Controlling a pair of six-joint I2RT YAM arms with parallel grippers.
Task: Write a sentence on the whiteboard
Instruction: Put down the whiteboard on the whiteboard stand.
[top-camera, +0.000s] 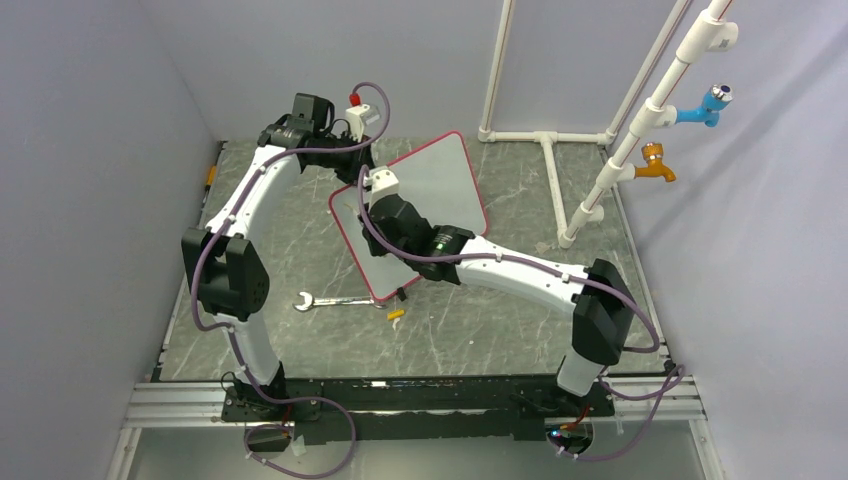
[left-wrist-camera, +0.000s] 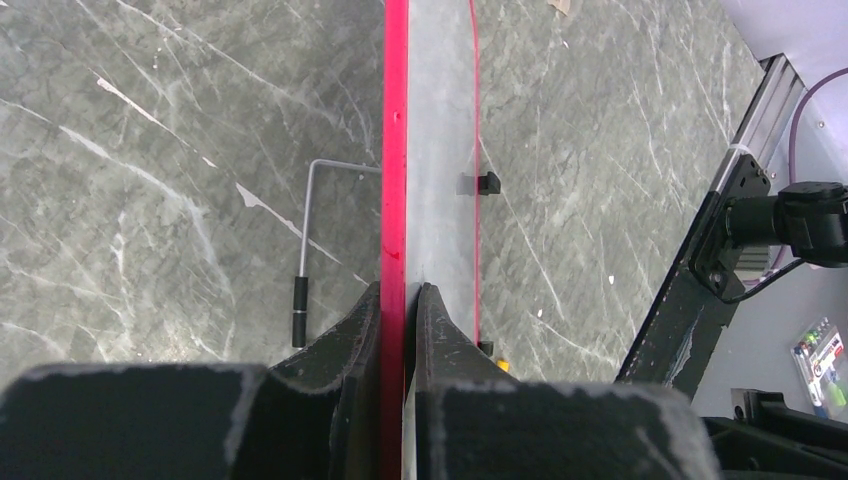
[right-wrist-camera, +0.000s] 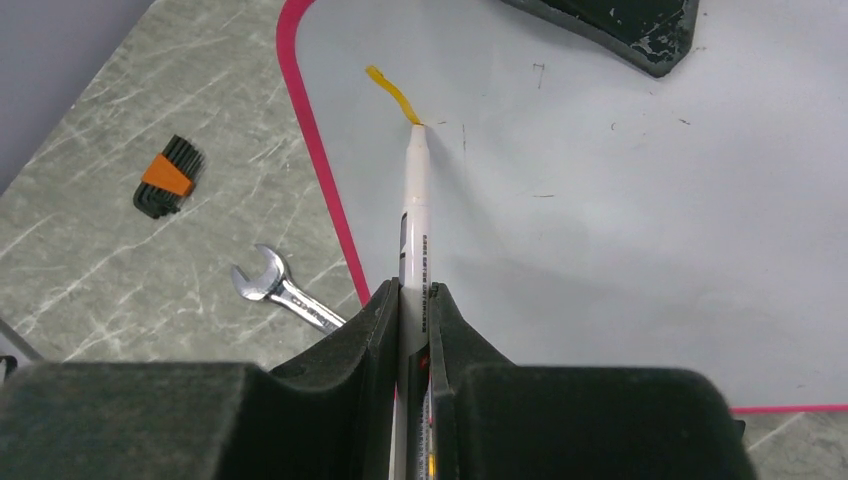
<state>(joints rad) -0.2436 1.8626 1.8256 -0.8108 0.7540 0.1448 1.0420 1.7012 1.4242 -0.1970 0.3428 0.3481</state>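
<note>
Top view, starting at the near rail: both arms are stretched toward the far middle of the table (top-camera: 480, 330). The right arm stands up from its base, bends at the elbow and lays its forearm out to the left, so the wrist sits over the near-left part of the board (top-camera: 440, 185). The left arm climbs, folds at its elbow and arcs its long white link out to the board's far-left corner. The board is held up, tilted, above the table's far half, one corner pointing at the back wall.

The right gripper (right-wrist-camera: 416, 300) is clamped on a white marker (right-wrist-camera: 416, 200). The barrel points away from the camera and the tip touches the board right at the end of a short curved orange-yellow stroke (right-wrist-camera: 390, 92). A few tiny dark specks dot the white around it. There's small print down the barrel, but I can't read it.

The left gripper (left-wrist-camera: 400, 298) is pinching the board's red rim. From that wrist the board shows nearly edge-on, with a black clip (left-wrist-camera: 487, 183) on its other edge.

Room-wise, a wrench (top-camera: 335, 300) lies just off the board's near-left edge and a hex key set (right-wrist-camera: 167, 178) sits past it, also off the rim. A single L-shaped key (left-wrist-camera: 303, 240) lies beside the rim on the left wrist cam. Lots of blank white beyond and right of the tip. White pipes (top-camera: 520, 136) stand past the far-right corner.
</note>
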